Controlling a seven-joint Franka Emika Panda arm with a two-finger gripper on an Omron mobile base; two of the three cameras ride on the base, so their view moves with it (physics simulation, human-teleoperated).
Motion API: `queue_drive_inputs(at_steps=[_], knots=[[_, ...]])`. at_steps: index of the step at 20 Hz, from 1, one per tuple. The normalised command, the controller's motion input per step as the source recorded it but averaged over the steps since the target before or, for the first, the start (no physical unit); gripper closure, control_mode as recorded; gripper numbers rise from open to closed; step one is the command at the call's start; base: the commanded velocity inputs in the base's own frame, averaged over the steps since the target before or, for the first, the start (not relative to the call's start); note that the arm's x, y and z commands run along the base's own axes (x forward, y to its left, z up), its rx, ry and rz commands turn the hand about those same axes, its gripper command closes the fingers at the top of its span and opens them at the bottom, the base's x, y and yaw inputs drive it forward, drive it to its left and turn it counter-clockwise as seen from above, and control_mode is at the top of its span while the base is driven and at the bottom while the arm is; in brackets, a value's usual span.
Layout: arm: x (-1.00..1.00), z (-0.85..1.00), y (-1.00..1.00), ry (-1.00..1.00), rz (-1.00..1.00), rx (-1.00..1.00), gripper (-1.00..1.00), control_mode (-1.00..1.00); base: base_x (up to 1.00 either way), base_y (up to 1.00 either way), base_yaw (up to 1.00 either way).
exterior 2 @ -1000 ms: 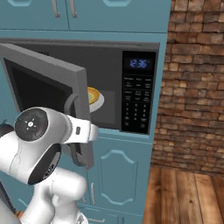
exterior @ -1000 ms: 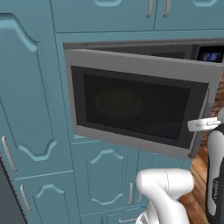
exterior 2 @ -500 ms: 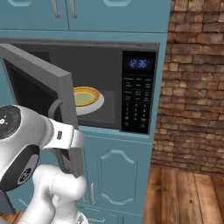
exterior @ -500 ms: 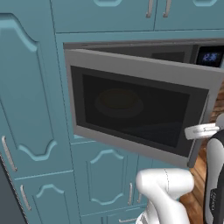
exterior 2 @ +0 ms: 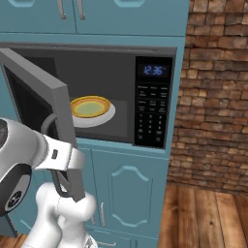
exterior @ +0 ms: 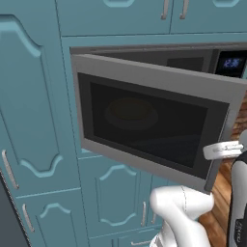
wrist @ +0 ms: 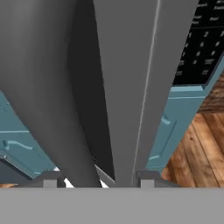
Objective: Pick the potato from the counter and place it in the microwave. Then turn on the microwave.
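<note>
one relation governs the next move: the microwave door stands partly swung out on its left hinge, and the gripper sits at the door's free edge, straddling it from the front. in the hand view the door's grey edge runs lengthwise away from the gripper between the two finger tips, with the curved bar handle just left of it and the keypad beyond at upper right. the jaws stand apart, one on each side of the door edge; whether they press on it cannot be told. inside the cavity a white plate carries a yellow-rimmed bowl. the potato cannot be made out in any view. judgement: the door is being worked about its vertical hinge axis, so the arm must travel along an arc, not a straight line
</note>
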Motion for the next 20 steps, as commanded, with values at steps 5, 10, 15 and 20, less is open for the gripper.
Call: queue_drive_inputs(at_steps=[5, 10, 15, 20], knots=[[-0.35, 0.00, -0.28, -0.05, -0.06, 0.04, -1.00, -1.00, 0.00, 0.00, 0.00], [-0.38, 0.04, -0.26, -0.05, -0.10, 0.11, -1.00, -1.00, 0.00, 0.00, 0.00], [-0.41, 0.07, -0.04, -0.20, -0.01, 0.16, -1.00, -1.00, 0.00, 0.00, 0.00], [-0.13, 0.13, 0.08, -0.29, -0.02, 0.01, -1.00, -1.00, 0.00, 0.00, 0.00]])
